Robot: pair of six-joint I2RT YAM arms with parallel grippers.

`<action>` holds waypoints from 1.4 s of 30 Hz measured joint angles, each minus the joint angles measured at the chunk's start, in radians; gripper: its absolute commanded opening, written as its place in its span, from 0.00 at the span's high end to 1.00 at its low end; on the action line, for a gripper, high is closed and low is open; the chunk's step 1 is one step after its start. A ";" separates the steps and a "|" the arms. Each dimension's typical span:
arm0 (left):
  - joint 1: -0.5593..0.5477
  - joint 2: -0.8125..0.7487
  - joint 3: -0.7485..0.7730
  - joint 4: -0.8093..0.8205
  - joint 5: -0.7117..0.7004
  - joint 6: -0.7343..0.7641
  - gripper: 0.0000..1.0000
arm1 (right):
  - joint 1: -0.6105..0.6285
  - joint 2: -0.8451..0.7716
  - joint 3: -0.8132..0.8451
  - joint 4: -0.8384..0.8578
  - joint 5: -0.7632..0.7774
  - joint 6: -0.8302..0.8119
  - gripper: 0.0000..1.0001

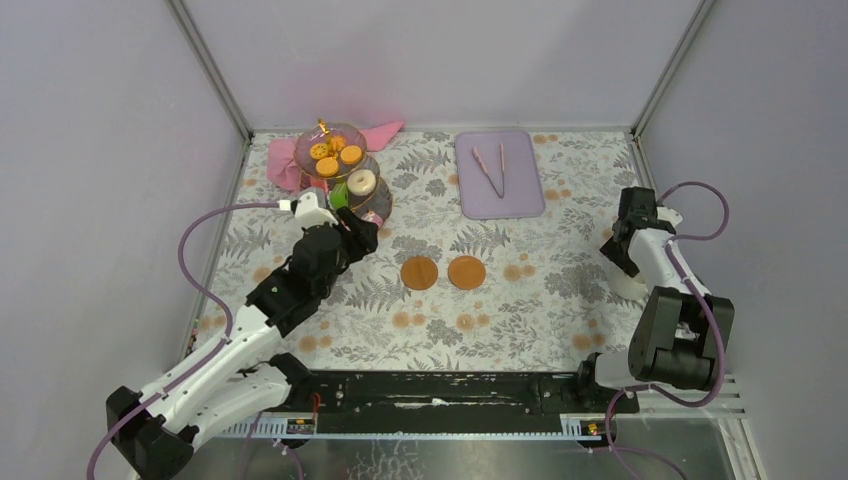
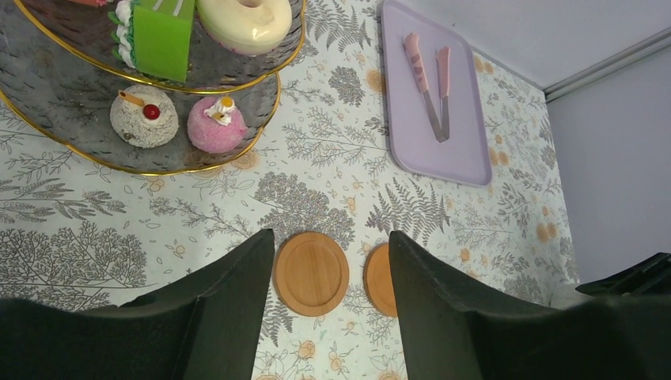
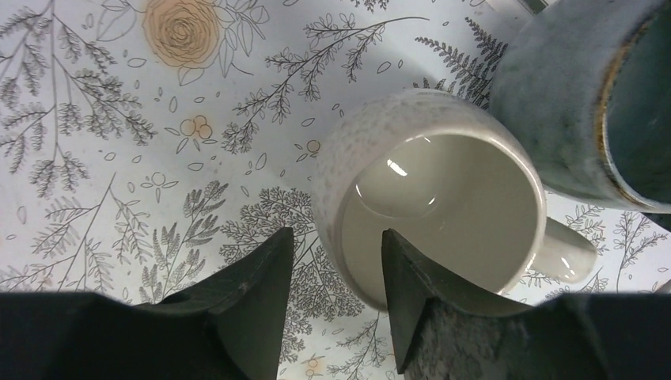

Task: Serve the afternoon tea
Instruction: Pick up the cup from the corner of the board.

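Cream mug [image 3: 443, 229] on the flower-print counter [image 1: 560, 290], its wall caught between the right jaws: one jaw outside, the other over the mouth of the cup. Jaws about half open; a strip of counter shows between the outer jaw and the wall, so no pinch seen. Grey-green mug [image 3: 554, 103] close beyond the inner jaw; touching the cream one or not, cannot tell. Left jaws about half open, holding nothing. Two wooden coasters [image 2: 311, 273] lie below their gap. Glass stand [image 2: 67, 91] ahead, off the left-hand jaw: green cake [image 2: 162, 36] and doughnut [image 2: 245, 20] on the middle tier, two cupcakes [image 2: 144, 117] on the bottom, orange biscuits [image 1: 335, 152] on top. Lilac tray [image 2: 467, 119] with tongs [image 2: 431, 87] ahead of the right-hand jaw.
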 measured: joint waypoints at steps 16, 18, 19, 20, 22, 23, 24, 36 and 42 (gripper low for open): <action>0.000 -0.023 -0.025 0.014 0.000 -0.001 0.38 | -0.005 0.054 0.006 0.006 -0.004 0.002 0.80; 0.000 -0.025 -0.025 0.016 -0.001 -0.001 0.38 | -0.005 0.054 0.002 0.006 -0.013 0.003 0.85; 0.000 -0.025 -0.025 0.016 -0.001 -0.001 0.38 | -0.005 0.054 0.000 0.005 -0.020 0.003 0.87; 0.000 -0.026 -0.025 0.016 -0.001 -0.001 0.38 | -0.005 0.054 -0.002 0.003 -0.024 0.005 0.90; 0.000 -0.028 -0.025 0.016 -0.001 0.000 0.38 | -0.005 0.052 -0.004 -0.005 -0.029 0.003 0.95; 0.000 -0.030 -0.025 0.016 -0.001 0.000 0.38 | -0.005 0.050 -0.004 -0.007 -0.031 0.004 0.97; 0.000 -0.032 -0.025 0.016 -0.002 0.000 0.38 | -0.005 0.048 -0.004 -0.008 -0.037 0.004 0.99; 0.000 -0.036 -0.025 0.015 -0.015 0.000 0.38 | 0.121 -0.023 0.015 -0.043 -0.042 -0.019 1.00; 0.000 -0.036 -0.025 0.008 -0.027 0.001 0.38 | 0.325 -0.023 0.119 -0.079 -0.017 -0.043 1.00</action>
